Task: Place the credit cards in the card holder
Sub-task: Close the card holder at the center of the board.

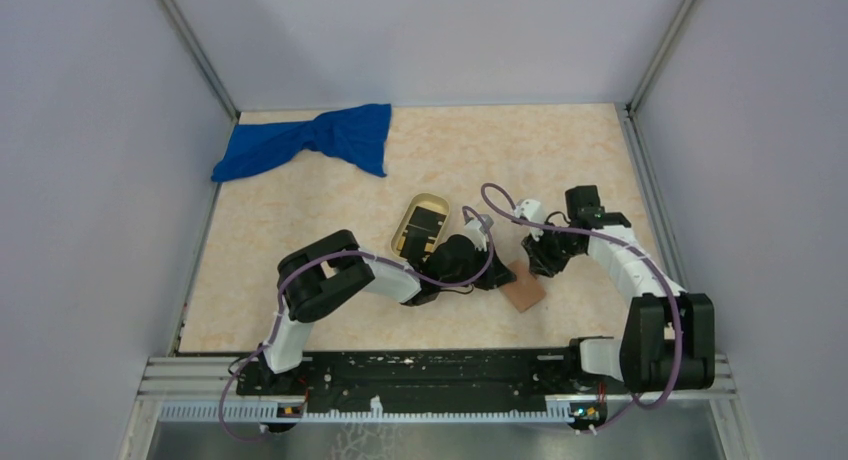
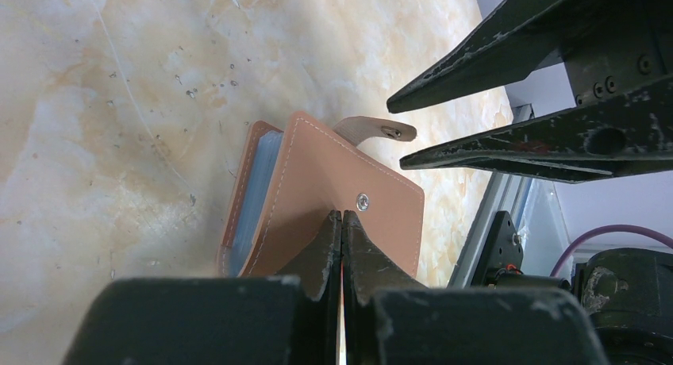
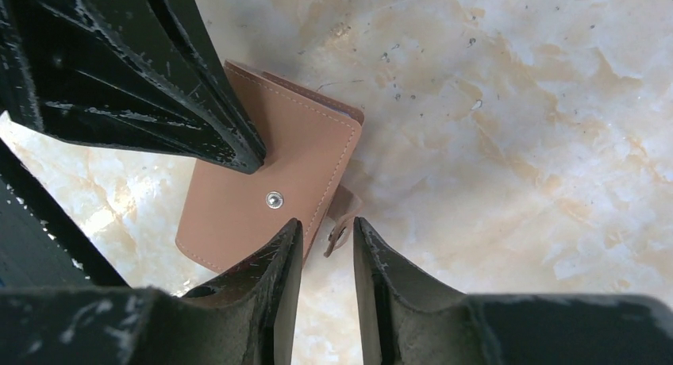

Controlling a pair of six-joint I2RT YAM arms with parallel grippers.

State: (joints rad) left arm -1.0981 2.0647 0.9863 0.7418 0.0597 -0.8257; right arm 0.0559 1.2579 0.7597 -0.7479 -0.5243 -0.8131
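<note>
Left gripper (image 2: pixel 342 216): black, scuffed fingers clenched together, tips pressing on the cover of the card holder (image 2: pixel 317 174).
Card holder: flat, reddish-brown, leather-like, pale stitching along the edges, round metal snap stud (image 3: pixel 274 199) just ahead of the left tips; blue-grey inner leaves show at its far edge.
Right gripper (image 3: pixel 325 226): tapered fingers parted, the rounded strap tab (image 3: pixel 343 218) between the tips; whether it is pinched cannot be told.
Table (image 3: pixel 516 143): cream, marble-patterned, speckled.
Beyond the left fingers: oval tan tray (image 1: pixel 400 225) holding two black cards (image 1: pixel 428 223).
Far corner: crumpled blue cloth (image 1: pixel 310 145).
</note>
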